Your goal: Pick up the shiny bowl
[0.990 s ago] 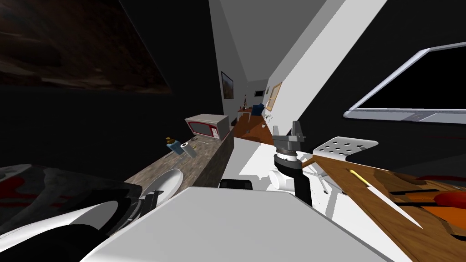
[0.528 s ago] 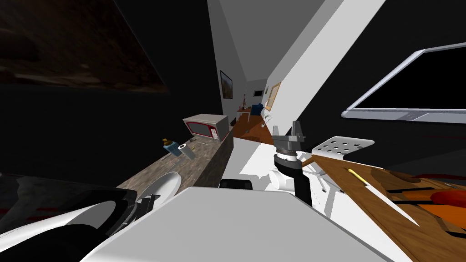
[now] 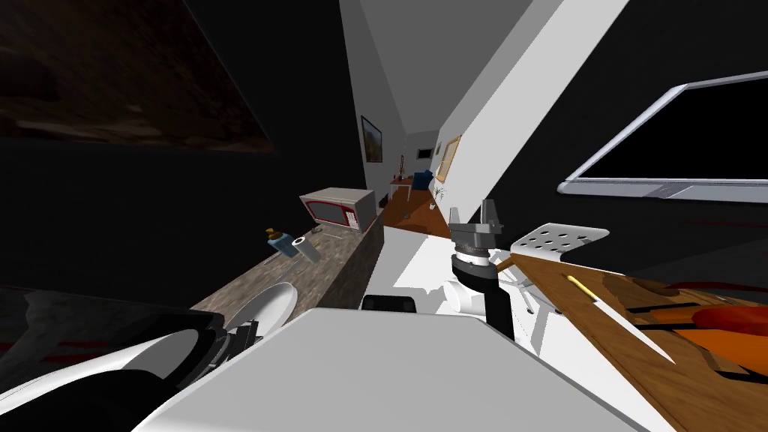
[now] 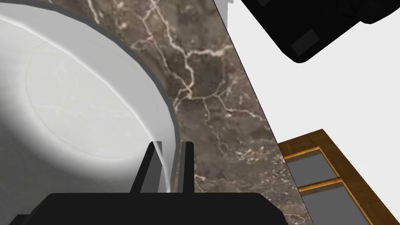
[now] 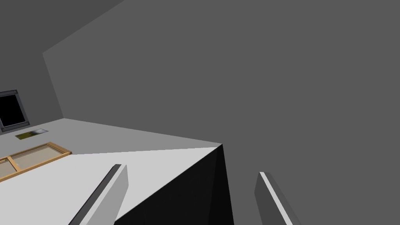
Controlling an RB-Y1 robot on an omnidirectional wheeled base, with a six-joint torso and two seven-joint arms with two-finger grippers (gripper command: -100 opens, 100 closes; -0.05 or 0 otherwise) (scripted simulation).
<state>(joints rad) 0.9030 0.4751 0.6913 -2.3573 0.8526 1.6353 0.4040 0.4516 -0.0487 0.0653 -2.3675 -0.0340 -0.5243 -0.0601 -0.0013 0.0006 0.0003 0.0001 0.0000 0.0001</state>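
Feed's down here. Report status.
Left claw shut on the bowl, at its rim. Right claw open, raised. Bowl over brown marble counter. Bottle and roll stand well beyond it.

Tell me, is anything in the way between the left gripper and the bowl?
Nothing visible is. The left gripper pinches the rim of the pale bowl, one finger inside, one outside, on the brown marbled counter.
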